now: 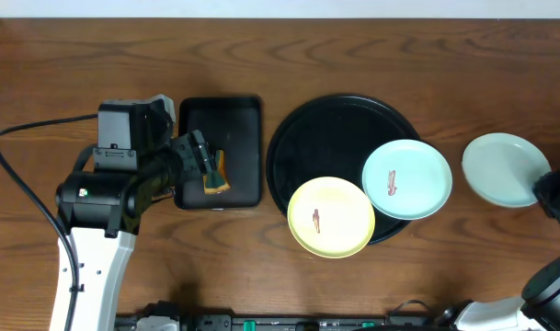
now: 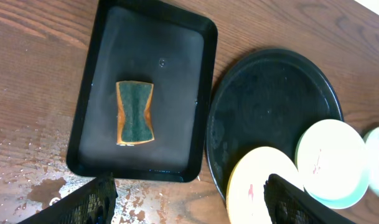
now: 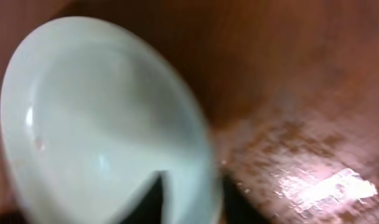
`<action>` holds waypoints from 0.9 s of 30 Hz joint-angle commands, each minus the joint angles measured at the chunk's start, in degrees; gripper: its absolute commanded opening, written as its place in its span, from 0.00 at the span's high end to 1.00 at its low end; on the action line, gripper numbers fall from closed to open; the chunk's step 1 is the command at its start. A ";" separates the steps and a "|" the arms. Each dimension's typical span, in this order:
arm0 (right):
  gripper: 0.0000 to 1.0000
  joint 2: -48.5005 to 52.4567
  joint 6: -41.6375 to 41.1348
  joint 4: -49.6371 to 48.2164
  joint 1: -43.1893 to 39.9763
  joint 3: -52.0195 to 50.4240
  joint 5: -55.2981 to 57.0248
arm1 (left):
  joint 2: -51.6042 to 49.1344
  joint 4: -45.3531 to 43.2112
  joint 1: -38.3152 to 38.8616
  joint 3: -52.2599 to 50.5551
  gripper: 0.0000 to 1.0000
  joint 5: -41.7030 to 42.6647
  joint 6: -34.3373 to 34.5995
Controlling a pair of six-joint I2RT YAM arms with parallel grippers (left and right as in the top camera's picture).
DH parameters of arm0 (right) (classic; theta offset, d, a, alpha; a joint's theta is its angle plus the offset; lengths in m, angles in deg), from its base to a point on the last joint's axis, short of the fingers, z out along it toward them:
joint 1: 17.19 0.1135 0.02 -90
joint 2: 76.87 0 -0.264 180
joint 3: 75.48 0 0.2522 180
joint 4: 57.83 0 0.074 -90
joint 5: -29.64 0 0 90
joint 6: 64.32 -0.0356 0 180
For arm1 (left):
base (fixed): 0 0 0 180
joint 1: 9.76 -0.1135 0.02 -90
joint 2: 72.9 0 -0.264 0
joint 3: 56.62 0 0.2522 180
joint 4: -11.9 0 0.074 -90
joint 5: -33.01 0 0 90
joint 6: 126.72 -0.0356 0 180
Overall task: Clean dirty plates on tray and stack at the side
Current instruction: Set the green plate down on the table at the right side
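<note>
Mint-green and without a smear, one plate [image 1: 500, 168] is tilted with its rim off the desk [image 1: 68, 64] at the far right of the overhead frame, apart from the round black tray [image 1: 325, 129]. The right gripper [image 1: 557, 191] is at its lower right rim. I judge that the step in hand is to leave this plate at the side as the bottom of the stack. The right wrist view is too blurred, so I cannot tell whether these jaws pinch the rim or are free of it. To do it well, they should spread fully and move away outward without dragging the plate. The yellow plate [image 1: 330, 218] and the second green plate [image 1: 406, 179], both with a reddish smear, rest on the lower right part of the tray, their rims passing over its edge. The left gripper [image 2: 189, 190] hovers with jaws spread wide and empty over the rectangular tray [image 2: 96, 93], where the sponge [image 2: 135, 112] lies. It should take the sponge at the narrow middle.
</note>
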 commanded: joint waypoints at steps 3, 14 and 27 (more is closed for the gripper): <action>0.52 -2.67 2.97 1.29 0.96 0.70 -11.69 | 0.26 -0.09 -0.20 1.05 0.23 0.31 -0.35; 0.57 -14.99 5.38 11.45 16.63 0.66 -7.02 | 0.24 -0.48 -0.20 1.05 0.23 0.31 -0.37; 0.59 -13.22 1.31 12.50 30.21 -6.82 10.56 | -0.94 -0.74 -0.20 1.05 0.23 0.31 -0.37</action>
